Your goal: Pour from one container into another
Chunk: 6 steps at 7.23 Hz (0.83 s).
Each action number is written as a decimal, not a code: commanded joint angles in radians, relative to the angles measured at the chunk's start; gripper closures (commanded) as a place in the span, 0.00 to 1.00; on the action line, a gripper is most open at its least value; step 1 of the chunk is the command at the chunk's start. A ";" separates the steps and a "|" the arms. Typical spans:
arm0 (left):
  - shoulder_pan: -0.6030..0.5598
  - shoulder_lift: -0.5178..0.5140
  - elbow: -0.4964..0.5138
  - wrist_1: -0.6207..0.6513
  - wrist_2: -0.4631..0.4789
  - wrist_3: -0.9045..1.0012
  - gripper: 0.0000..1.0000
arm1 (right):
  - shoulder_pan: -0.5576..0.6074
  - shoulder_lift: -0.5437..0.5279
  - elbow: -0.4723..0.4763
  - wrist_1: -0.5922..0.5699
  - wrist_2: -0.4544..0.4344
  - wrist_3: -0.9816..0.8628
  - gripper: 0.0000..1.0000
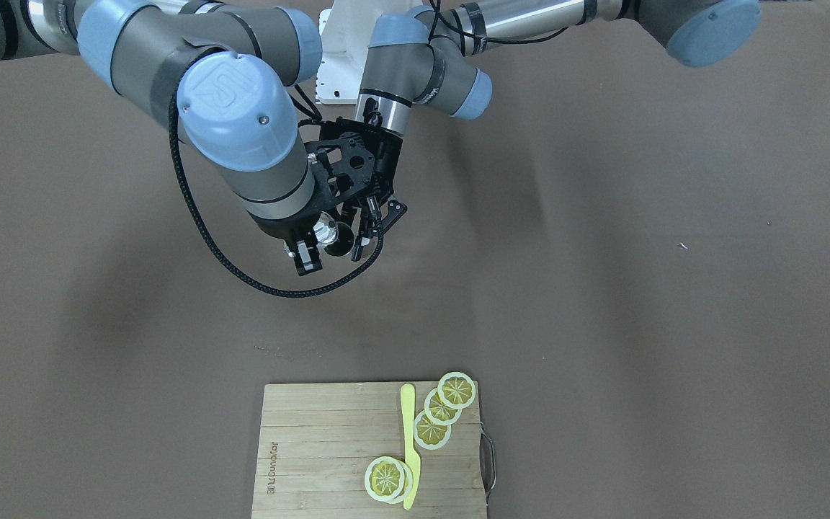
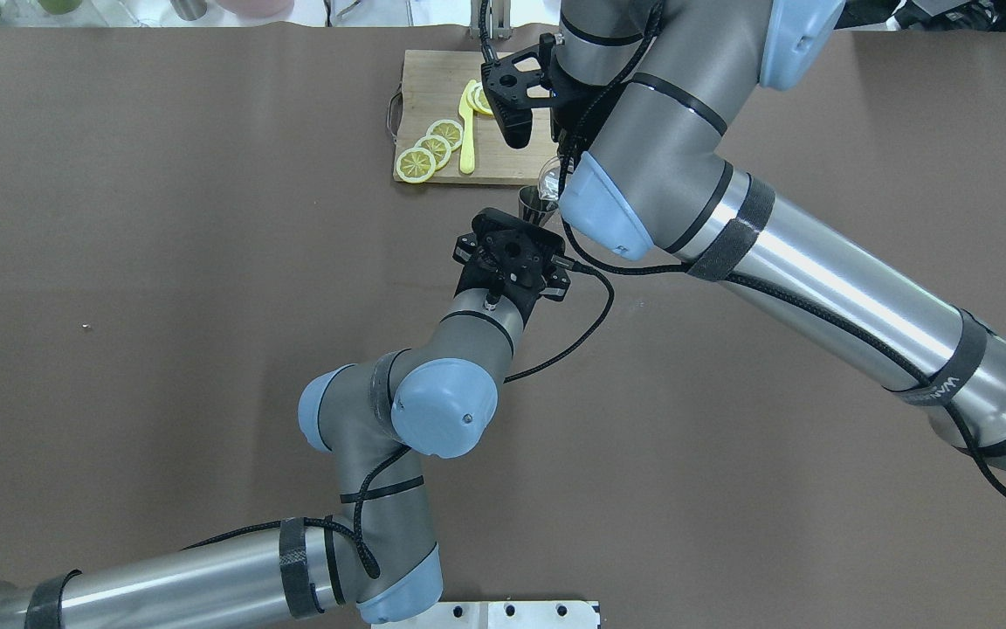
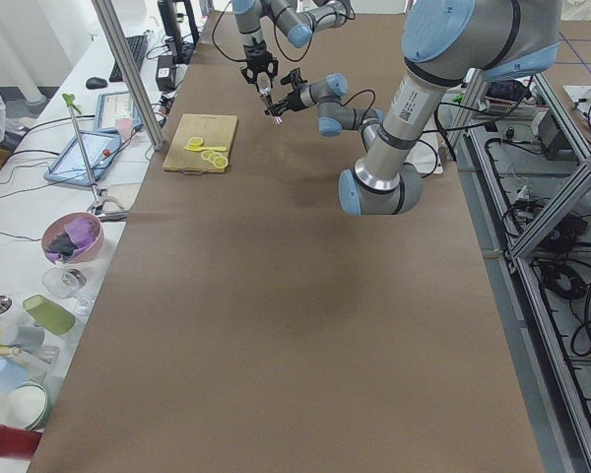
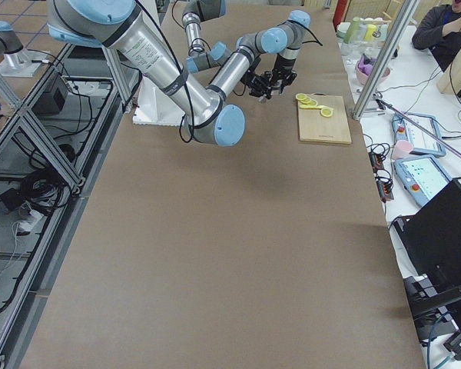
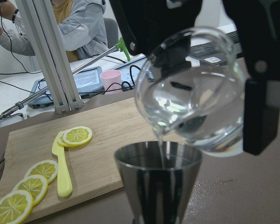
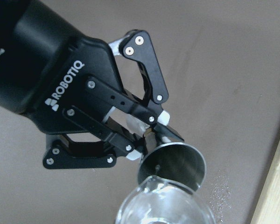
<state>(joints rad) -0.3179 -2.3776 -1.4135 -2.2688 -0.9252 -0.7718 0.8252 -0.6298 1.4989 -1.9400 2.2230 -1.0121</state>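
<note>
While the right end effector [image 5: 203, 70] is clamping one clear glass pitcher [image 5: 191, 98] between its two black fingers and tipping it spout-down, a thin stream of clear liquid [image 5: 161, 151] is running from the lip into the one steel cup [image 5: 157, 179] directly beneath it. The left end effector [image 6: 148, 136] is pinching that cup by its narrow lower part, both pads pressed against the metal, and is holding it upright with its mouth just under the glass. In the front-facing view both vessels are sitting a little left of centre in the upper half of the frame, where the two arms are meeting. Small droplets [image 6: 219, 189] are speckling the brown desk [image 1: 602, 288] beside the cup.

One bamboo cutting board [image 1: 328, 447] is lying at the bottom centre of that frame, well apart from the pour. Five lemon slices [image 1: 442, 406] are resting on it: three overlapping in a diagonal row toward its upper right corner, two stacked near its lower middle. One yellow knife [image 1: 408, 432] is lying between the two groups, its blade end touching the stacked pair. In the left wrist view, one pink cup [image 5: 111, 77] is standing beyond the board, upper left of centre.
</note>
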 commanded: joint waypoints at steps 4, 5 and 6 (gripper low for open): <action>0.000 0.001 0.004 -0.001 0.000 0.000 1.00 | 0.055 -0.105 0.081 0.154 0.079 0.012 1.00; 0.002 0.001 0.004 -0.001 -0.001 0.000 1.00 | 0.074 -0.128 0.095 0.182 0.089 0.013 1.00; 0.002 0.005 0.004 -0.001 0.000 0.002 1.00 | 0.086 -0.164 0.121 0.197 0.105 0.014 1.00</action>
<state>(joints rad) -0.3166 -2.3750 -1.4098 -2.2703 -0.9256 -0.7712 0.8934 -0.7543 1.5916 -1.7697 2.3086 -0.9997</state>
